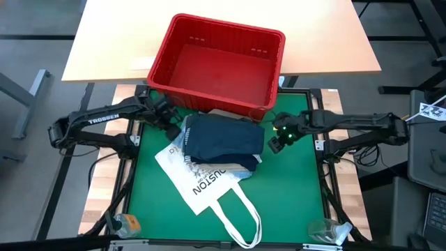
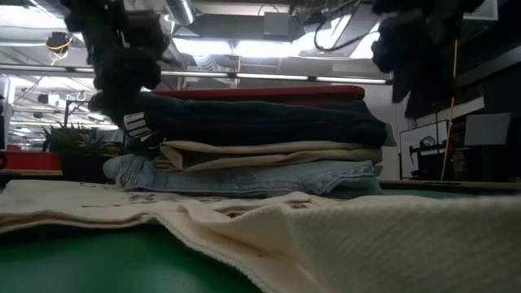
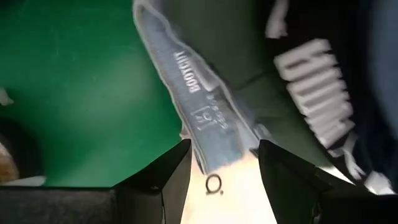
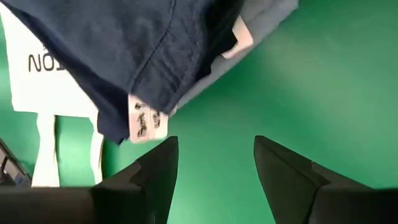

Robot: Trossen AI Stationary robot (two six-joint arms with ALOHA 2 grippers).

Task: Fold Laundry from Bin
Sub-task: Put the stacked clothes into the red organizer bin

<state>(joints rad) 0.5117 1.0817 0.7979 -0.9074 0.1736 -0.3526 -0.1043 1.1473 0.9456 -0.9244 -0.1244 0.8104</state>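
A stack of folded laundry (image 1: 224,143) lies mid-mat on a white tote bag (image 1: 205,187) printed "HOUSTON". In the low view the pile shows dark navy shorts with white lettering (image 2: 260,122) on top, beige cloth (image 2: 269,153) under them and light blue denim (image 2: 244,177) at the bottom. The red bin (image 1: 223,101) stands just beyond the stack, with nothing in it. My left gripper (image 1: 172,131) is open at the stack's left side, its fingers above the denim's edge (image 3: 205,118). My right gripper (image 1: 277,143) is open over bare green mat beside the stack's right edge, near a white tag (image 4: 148,121).
The tote's handles (image 1: 240,219) trail toward the near edge. Small clear plastic items sit at the near left (image 1: 125,223) and near right (image 1: 327,230) corners. A pale wooden table (image 1: 111,42) carries the bin's far part. Bare green mat (image 1: 293,188) lies right of the stack.
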